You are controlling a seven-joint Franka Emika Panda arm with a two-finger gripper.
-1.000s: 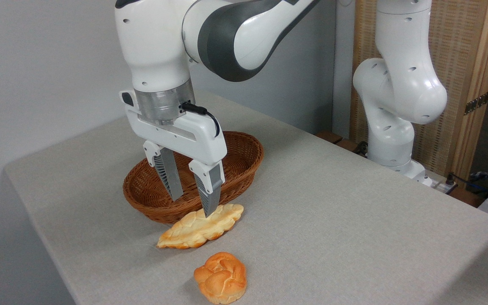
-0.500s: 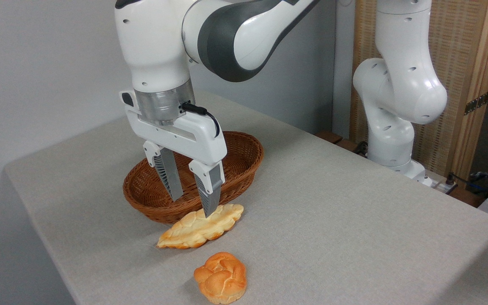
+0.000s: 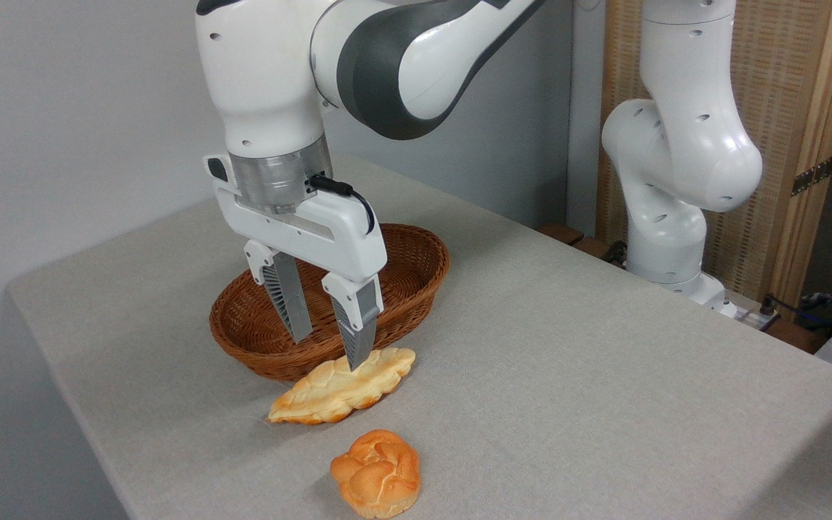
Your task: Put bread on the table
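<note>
Nothing has shifted over the last second: the gripper hangs with jaws wide and empty above the loaf. The bun lies on the surface near its front edge, so the task doesn't look done.

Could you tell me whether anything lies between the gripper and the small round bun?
Yes. The flat braided loaf lies on the table between the open gripper, poised at the basket, and the bun nearer the camera.

Bun on table, nearest camera; flat loaf behind it; basket behind loaf, touching.
</note>
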